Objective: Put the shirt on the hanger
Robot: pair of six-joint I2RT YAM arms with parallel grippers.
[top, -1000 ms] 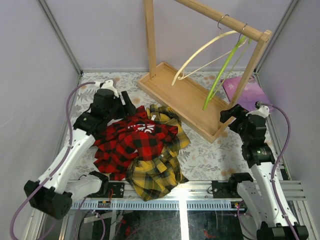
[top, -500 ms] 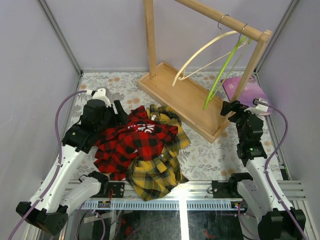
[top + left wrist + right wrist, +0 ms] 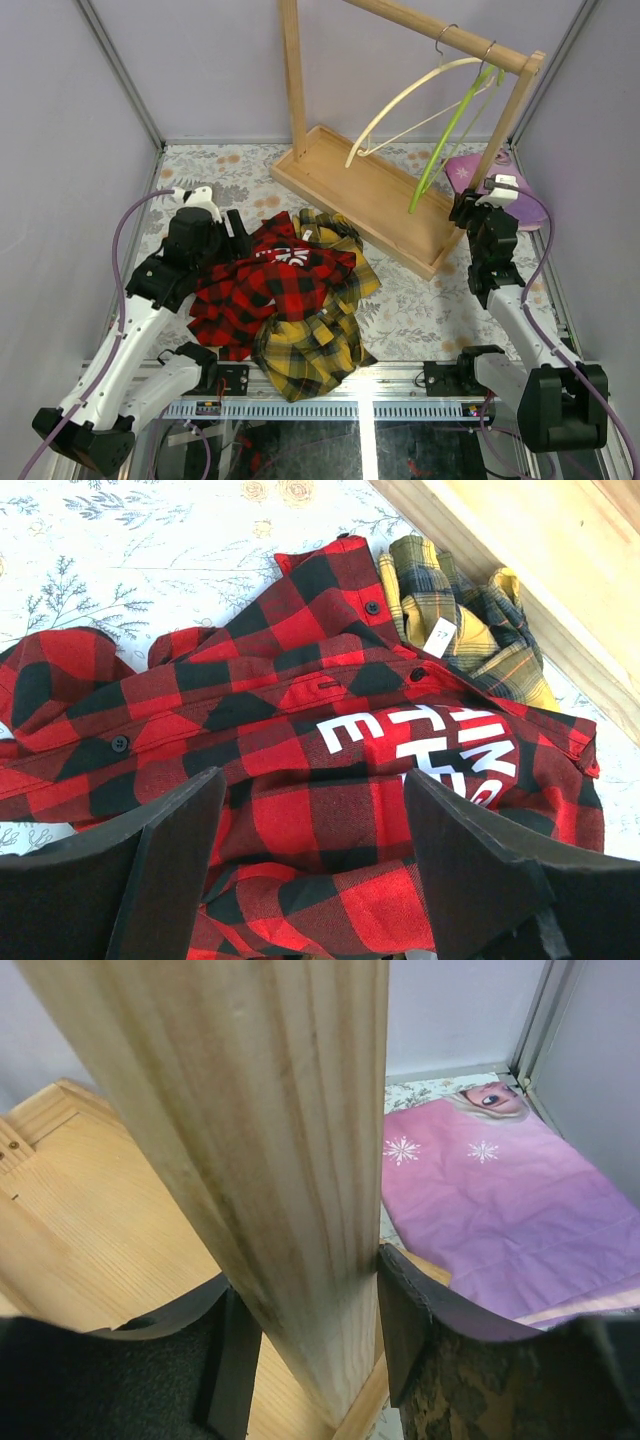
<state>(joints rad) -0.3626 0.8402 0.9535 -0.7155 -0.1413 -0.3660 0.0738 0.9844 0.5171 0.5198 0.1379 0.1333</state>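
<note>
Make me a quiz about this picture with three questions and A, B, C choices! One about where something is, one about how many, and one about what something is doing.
1. Where is the cream hanger?
A) lying on the table
B) hanging from the rack's rail
C) inside the red shirt

2. How many hangers hang on the rack?
A) one
B) two
C) four

3. What is the right end effector doing?
A) clamping the rack's wooden post
B) lifting the yellow shirt
C) hanging wide open in the air

Answers: B, its hook sits over the rail; B, the cream one plus a green hanger; A, it presses on both sides of the post.
</note>
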